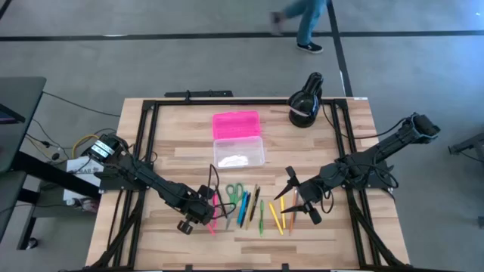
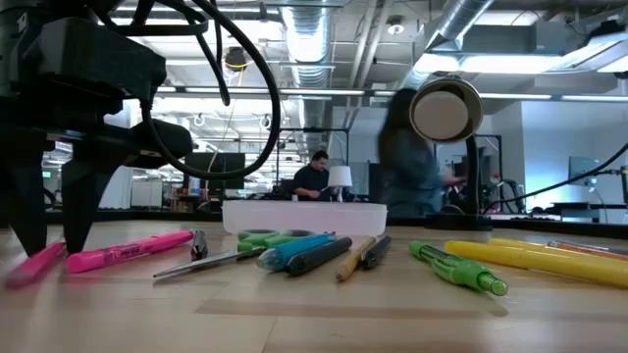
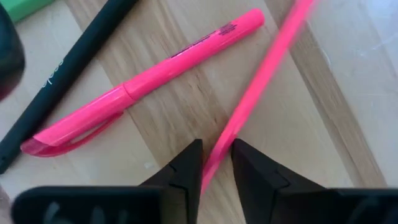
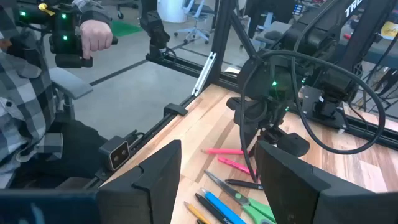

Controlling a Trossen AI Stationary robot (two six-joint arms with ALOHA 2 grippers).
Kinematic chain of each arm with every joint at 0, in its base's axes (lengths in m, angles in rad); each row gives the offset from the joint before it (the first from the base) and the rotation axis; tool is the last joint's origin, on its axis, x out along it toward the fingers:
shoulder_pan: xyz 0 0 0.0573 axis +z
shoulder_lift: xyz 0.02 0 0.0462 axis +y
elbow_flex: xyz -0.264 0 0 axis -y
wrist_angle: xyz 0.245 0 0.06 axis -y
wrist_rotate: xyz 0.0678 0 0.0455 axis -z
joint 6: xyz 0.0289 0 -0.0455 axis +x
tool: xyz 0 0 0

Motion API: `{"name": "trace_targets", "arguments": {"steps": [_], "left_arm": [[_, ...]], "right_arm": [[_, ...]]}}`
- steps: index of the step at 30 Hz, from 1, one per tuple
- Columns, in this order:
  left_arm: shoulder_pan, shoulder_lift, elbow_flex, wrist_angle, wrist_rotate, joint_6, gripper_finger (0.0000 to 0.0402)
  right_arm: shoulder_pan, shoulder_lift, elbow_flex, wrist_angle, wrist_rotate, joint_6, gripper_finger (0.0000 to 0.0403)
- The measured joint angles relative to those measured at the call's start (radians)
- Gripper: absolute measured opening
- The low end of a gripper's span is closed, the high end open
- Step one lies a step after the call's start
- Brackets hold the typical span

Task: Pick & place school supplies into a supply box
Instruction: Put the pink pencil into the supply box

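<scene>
Your left gripper (image 3: 216, 163) is down at the table on the left end of the supply row, fingers (image 3: 183, 171) nearly closed w/ a thin pink pen (image 3: 261, 93) running up between them; looks clamped on it, pen angled across the wood. Just beside it lies a pink highlighter (image 3: 143, 84), flat, cap end toward the gripper side, and next to that a black pen (image 3: 65, 78). In the high view the same left gripper (image 1: 198, 214) sits at the pink items, w/ the green-handled scissors (image 1: 234, 193) just to its right, then a blue pen (image 1: 243, 209), dark pens, a green pen (image 1: 262, 217), and yellow and orange pens (image 1: 277, 217) further right, all in a loose row near the front edge of the wooden table (image 1: 174, 151). Your right gripper (image 1: 299, 198) hovers over the right end of that row, above the yellow/orange pens, fingers (image 4: 155, 171) about half open, holding nothing. Supply box (image 1: 239, 150) sits behind the row, mid-table, clear base toward the pens, pink lid (image 1: 235, 124) folded open away from them; contents hard to make out. Black lamp (image 1: 305, 102) at the back right corner. Low view: box (image 2: 304, 216) behind the pens, highlighter (image 2: 128, 253) at left, green pen (image 2: 456, 267) at right. A person's hand (image 4: 96, 34) on a controller shows in the right wrist view, off the table.
</scene>
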Motion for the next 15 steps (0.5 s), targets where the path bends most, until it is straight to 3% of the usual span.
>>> {"name": "trace_targets", "arguments": {"steps": [7, 15], "left_arm": [[0.0, 0.0, 0.0, -0.005, -0.003, 0.005, 0.0011], [0.0, 0.001, -0.001, -0.006, -0.007, 0.005, 0.0024]], "right_arm": [[0.001, 0.0, 0.0, -0.02, 0.001, 0.001, 0.02], [0.001, 0.0, 0.0, -0.026, 0.001, 0.002, 0.02]]}}
